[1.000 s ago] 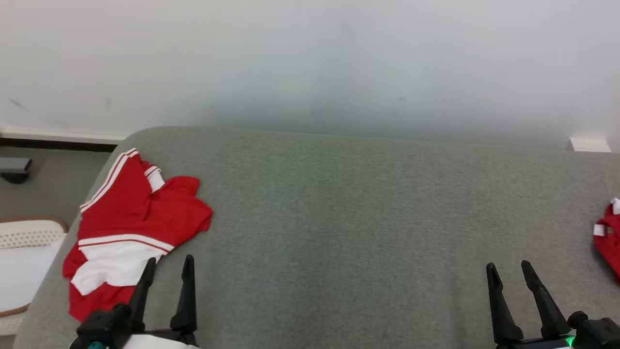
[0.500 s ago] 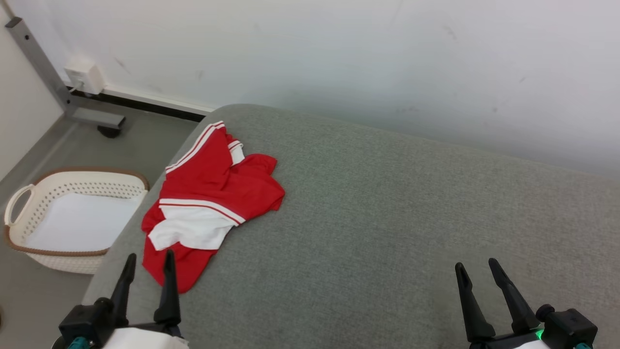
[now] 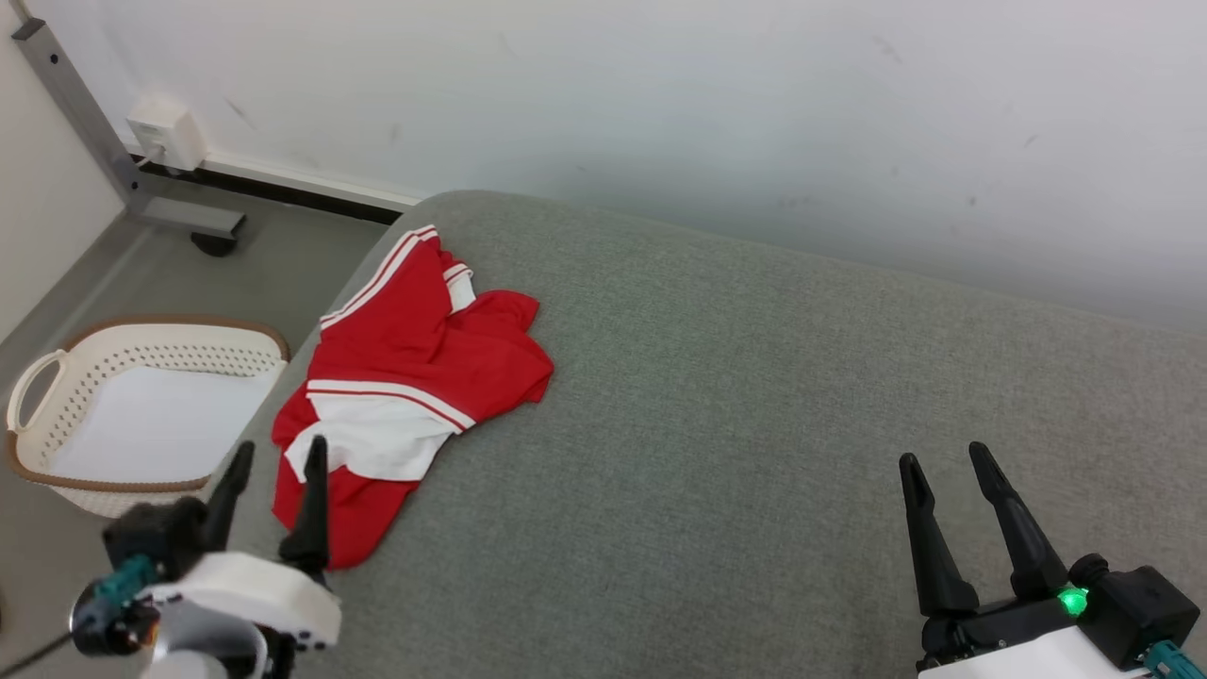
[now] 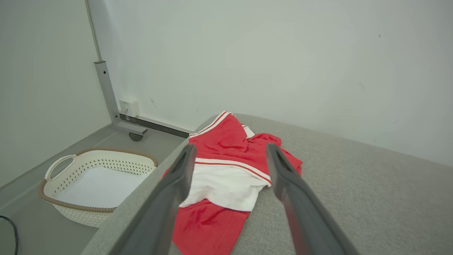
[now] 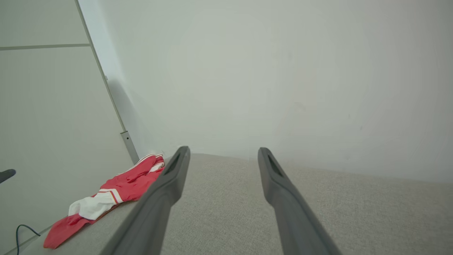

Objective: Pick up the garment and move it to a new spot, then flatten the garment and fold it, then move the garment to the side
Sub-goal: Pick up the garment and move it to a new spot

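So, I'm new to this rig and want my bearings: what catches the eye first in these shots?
The crumpled red-and-white garment stands out, lying at the left end of the grey couch. On the floor beside that end sits a white basket. Both claws are open and empty: the left claw is by the garment's near edge, and the right claw is over bare couch.

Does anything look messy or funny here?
Yes. The red and white garment lies crumpled and bunched at the left end of the grey cushion, right by its edge, not flat or folded. Nothing else stands out.
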